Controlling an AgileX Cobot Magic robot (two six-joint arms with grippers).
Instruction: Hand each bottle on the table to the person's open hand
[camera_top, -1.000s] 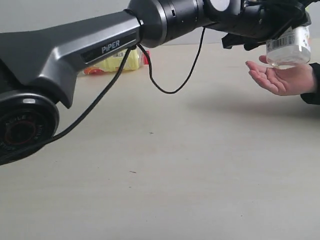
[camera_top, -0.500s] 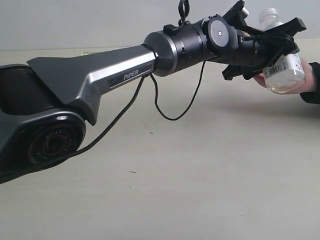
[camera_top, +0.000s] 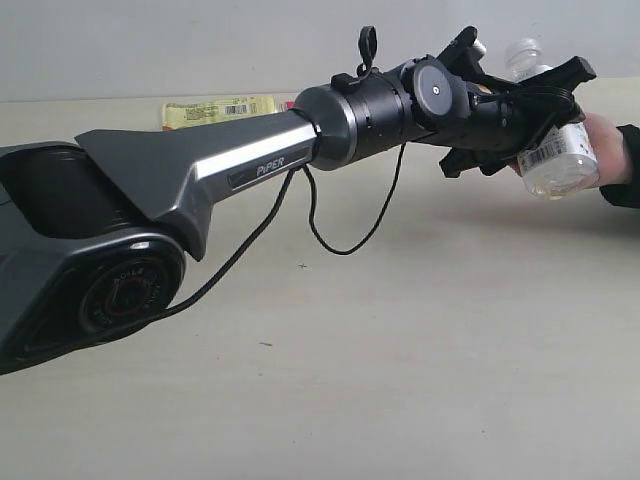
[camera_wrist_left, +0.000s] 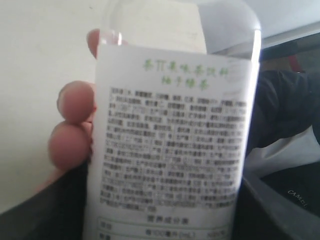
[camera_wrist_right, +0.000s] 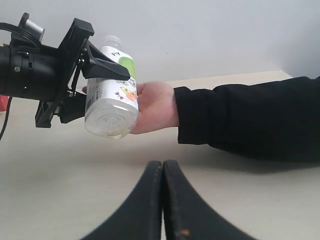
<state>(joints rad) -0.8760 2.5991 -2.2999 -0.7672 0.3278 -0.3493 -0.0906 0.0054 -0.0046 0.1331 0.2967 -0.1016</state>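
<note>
Exterior view: the left arm reaches across to the right side of the table (camera_top: 400, 350). The left gripper (camera_top: 540, 120) is clamped on the white-labelled bottle (camera_top: 556, 158), held tilted in the air over the table's right edge. The person's hand (camera_top: 606, 140) is against the bottle's far side. A yellow bottle (camera_top: 215, 110) lies along the table's far edge, left of the middle. A black cable (camera_top: 340, 235) hangs in a loop under the arm

Left wrist view: the bottle's label of small print fills the frame, and three of the person's fingertips (camera_wrist_left: 75, 102) curl round one side of it. A black sleeve (camera_wrist_left: 285, 110) shows behind

Right wrist view: the right gripper (camera_wrist_right: 162, 166) is held well above the table with its two black jaws pressed together, holding nothing. Beyond it the left gripper's jaws pinch the bottle from both sides while the person's hand cups it
</note>
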